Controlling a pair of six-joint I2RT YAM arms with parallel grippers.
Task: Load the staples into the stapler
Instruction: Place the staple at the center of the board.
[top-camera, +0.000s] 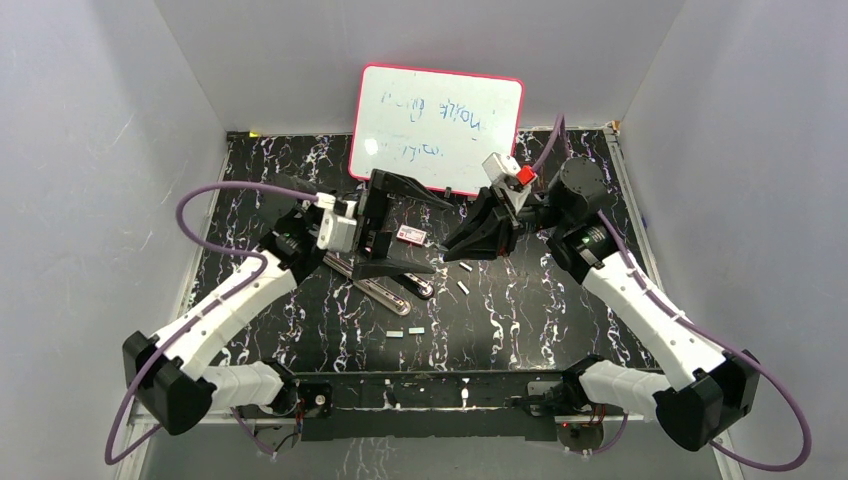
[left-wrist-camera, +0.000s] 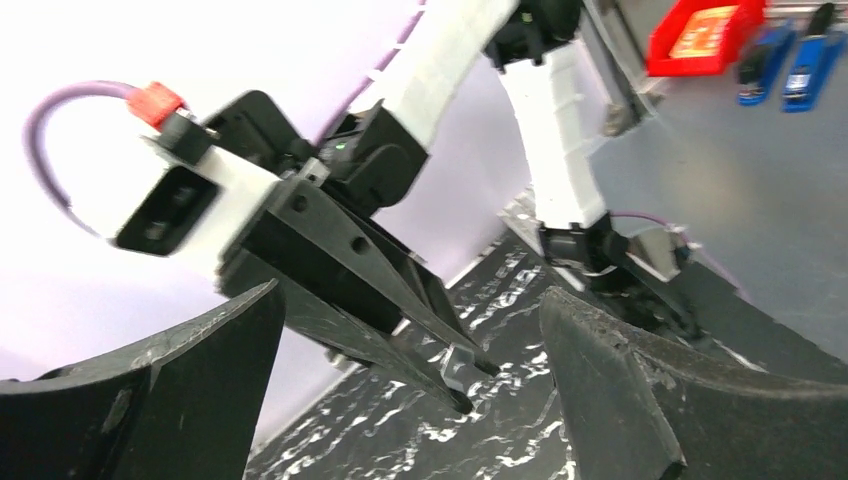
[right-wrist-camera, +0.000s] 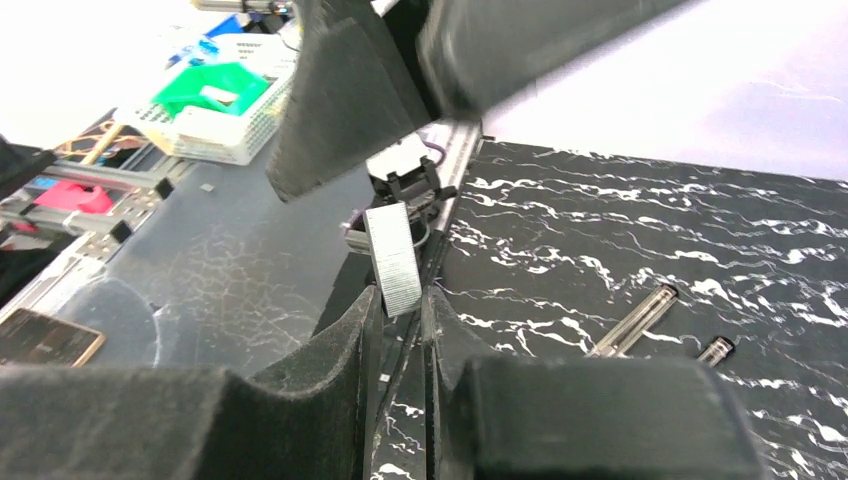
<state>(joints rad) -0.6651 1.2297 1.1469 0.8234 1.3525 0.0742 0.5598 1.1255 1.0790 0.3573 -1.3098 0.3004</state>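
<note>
One strip of staples (right-wrist-camera: 392, 258), short, grey and ribbed, stands nearly upright, pinched between the right gripper (right-wrist-camera: 400, 300) jaws; a few loose strips (top-camera: 465, 266), maybe four, lie flat near those jaws; the stapler (top-camera: 385, 290), slim and black, lies open, shiny rail up, just beside the left gripper (top-camera: 443, 232) and its wide-apart jaws.

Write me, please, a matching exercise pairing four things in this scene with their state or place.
1 left tool
2 right tool
3 stapler
4 whiteboard

A standing at the back
B open, empty
C lying on the table
D shut on staples

Pairs: 1-B, 2-D, 3-C, 4-A
</note>
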